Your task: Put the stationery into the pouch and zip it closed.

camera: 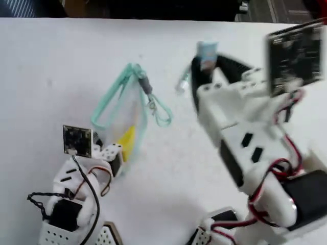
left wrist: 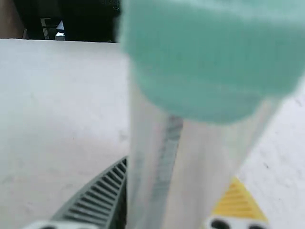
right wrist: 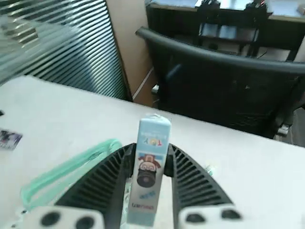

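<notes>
One pale-blue stationery box [right wrist: 148,176] stands upright in the right hand [right wrist: 149,152], whose black ribbed jaws are clamped narrow on its sides. It is over the white desk [camera: 46,71], beside the pouch [camera: 122,107] and not touching it. The clear, mint-edged pouch is held up off the desk, its dark zip pull [camera: 145,84] and mint loop [camera: 162,116] at the far end. Its near end sits pinched between the grey and yellow jaws of the left hand [camera: 122,149]. A small pale thing [camera: 183,81], too blurred to name, lies between pouch and right hand. A black chair [right wrist: 214,81] stands beyond the desk's far edge.
</notes>
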### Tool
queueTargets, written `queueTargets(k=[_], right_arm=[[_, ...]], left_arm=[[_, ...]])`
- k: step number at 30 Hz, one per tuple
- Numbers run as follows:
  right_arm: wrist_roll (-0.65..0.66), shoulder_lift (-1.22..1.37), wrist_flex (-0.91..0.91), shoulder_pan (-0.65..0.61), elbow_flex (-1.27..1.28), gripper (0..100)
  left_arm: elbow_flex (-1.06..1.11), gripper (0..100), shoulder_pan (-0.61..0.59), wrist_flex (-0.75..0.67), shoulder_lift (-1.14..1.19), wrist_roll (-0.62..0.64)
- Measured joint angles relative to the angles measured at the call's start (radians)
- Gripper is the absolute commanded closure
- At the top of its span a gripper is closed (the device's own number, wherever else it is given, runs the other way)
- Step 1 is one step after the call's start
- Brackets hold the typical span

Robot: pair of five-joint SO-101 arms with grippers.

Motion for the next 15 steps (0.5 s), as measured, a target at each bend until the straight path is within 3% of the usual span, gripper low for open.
queueTargets(k=[4, 15], right_arm=[[0.000, -0.080, -0.089, -0.110, 0.209, 98.1], [0.000, -0.189, -0.609, -0.399, 0.554, 98.1]], left_arm=[[0.000, 79, 0.023, 0.000, -0.002, 0.000], [0.000, 79, 0.071, 0.014, -0.011, -0.038]])
